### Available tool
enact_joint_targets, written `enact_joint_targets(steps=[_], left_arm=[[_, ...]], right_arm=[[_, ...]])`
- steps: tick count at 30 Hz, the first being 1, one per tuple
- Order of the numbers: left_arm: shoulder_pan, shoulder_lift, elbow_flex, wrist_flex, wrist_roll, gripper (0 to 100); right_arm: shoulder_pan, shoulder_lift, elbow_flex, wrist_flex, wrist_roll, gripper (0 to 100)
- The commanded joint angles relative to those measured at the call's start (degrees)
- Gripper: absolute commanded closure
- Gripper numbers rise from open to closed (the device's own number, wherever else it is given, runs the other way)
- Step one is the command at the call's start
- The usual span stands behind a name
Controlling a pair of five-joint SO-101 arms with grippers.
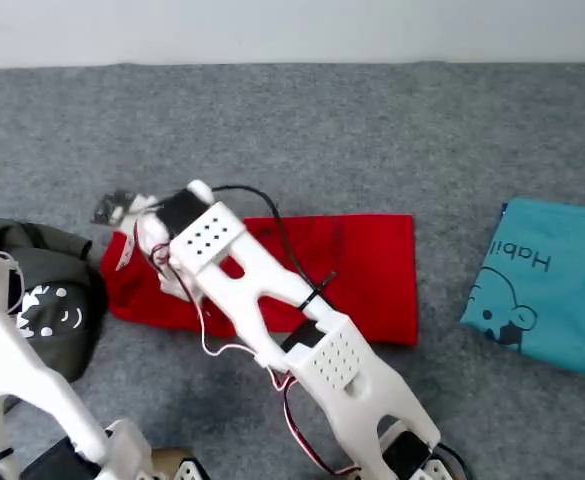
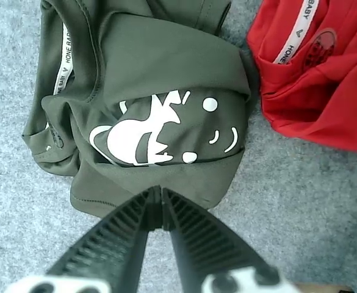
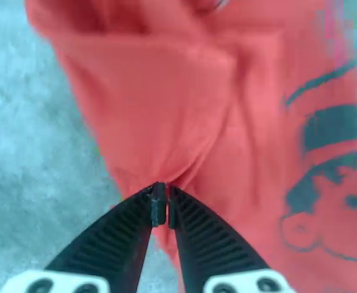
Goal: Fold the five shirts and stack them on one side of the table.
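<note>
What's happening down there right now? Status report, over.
Right gripper shut on red shirt, fabric pinched. Left gripper shut, over crumpled dark green shirt close beside the red. Teal shirt lies apart, clear of both arms.

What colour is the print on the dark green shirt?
White; the print on the dark green shirt shows best in the left wrist view.

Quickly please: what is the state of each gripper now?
Left gripper: closed, over the dark green shirt, apparently holding nothing.
Right gripper: closed, pinching the red shirt.
</note>
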Motion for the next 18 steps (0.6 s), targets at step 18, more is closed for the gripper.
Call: enact_joint_targets(steps=[18], left_arm=[[0.26, -2.11, -0.31, -1.49, 0.35, 99]], right_arm=[[9.19, -5.41, -0.97, 2.42, 4.22, 97.2]])
